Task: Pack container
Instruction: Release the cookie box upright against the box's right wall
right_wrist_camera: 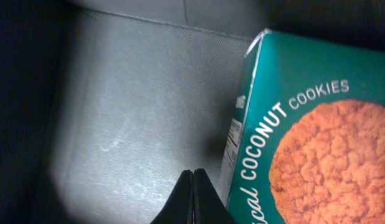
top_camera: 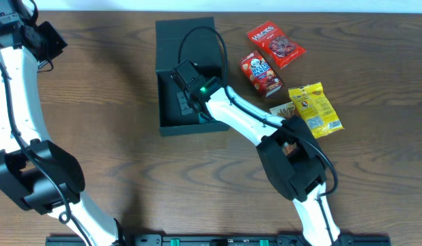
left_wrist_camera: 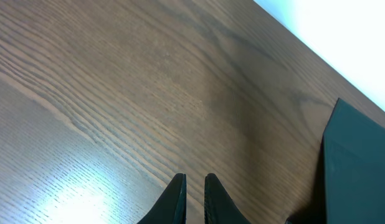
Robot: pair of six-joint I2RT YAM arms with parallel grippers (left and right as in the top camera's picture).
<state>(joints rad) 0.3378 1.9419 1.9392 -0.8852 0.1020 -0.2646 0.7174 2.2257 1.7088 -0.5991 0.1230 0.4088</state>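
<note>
- The container (top_camera: pixel 171 48) is sitting on the far middle of the surface (top_camera: pixel 115 137). Its flap lid is lying open and flat on the far side, and its shallow tray is facing up on the near side.
- I am reaching my right arm diagonally from the near right into the tray, so the wrist is hanging over the container's open part.
- My right fingers (right_wrist_camera: pixel 194 180) are pressed together tip to tip and gripping nothing. They are pointing down at the bare grey floor of the container in the right wrist view.
- A teal coconut cookies box (right_wrist_camera: pixel 304 137) is lying inside the tray just beside those fingers, on their right in the wrist view. I cannot tell whether the fingers are touching it.
- To the right of the container, three snack packets are lying on the surface:
  - a red Hello Panda packet (top_camera: pixel 261 73) is nearest the tray;
  - a second red packet (top_camera: pixel 276 44) is lying farther back;
  - a yellow packet (top_camera: pixel 315 109) is lying nearer, beside my right arm.
- My left arm is standing well apart from all of this, at the far left corner of the surface.
- My left fingers (left_wrist_camera: pixel 194 186) are drawn almost together with only a thin slit between them. They are holding nothing and hanging over bare wood grain.
- In the left wrist view, one dark edge of the container is showing at the right border.
</note>
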